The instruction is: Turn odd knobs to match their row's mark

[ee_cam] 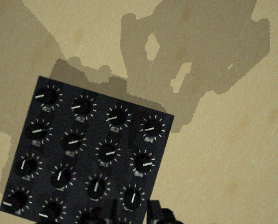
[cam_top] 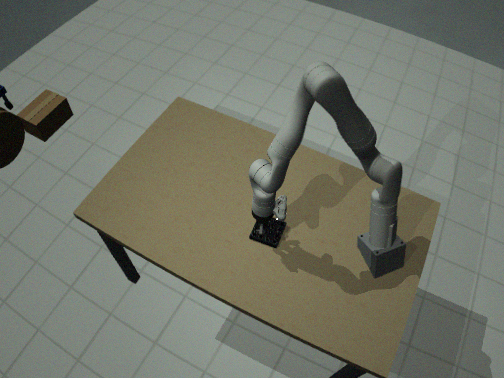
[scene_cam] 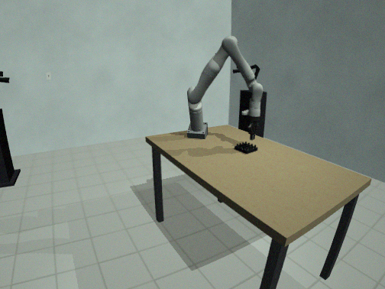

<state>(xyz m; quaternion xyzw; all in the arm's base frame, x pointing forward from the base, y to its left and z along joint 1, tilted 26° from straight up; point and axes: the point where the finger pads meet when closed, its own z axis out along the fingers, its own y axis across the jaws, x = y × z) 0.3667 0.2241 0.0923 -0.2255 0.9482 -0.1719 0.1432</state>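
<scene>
The black knob box (cam_top: 274,236) (scene_cam: 246,150) (ee_cam: 127,137) stands flat on the table, its printed names below the knobs in the wrist view. There knobs A1 (ee_cam: 48,96), A2 (ee_cam: 82,106) and A3 (ee_cam: 118,117) have lines toward the left; A4 (ee_cam: 151,128) has a similar slant, its outer end unclear. B3 (ee_cam: 107,152) and B4 (ee_cam: 143,162) point right; B1 and B2 are harder to tell. Row C lines run roughly upward. D1 and D2 point left; D3 and D4 are largely hidden. My gripper (scene_cam: 252,138) (ee_cam: 133,212) is slightly open and empty, above the box near the D4 corner.
The wooden table (cam_top: 165,184) (scene_cam: 305,179) carries the box and my arm's grey base (cam_top: 382,256) (scene_cam: 197,131). Shadows of the arm fall beside the box. A cardboard box (cam_top: 46,116) is beyond the table's left side in the top view.
</scene>
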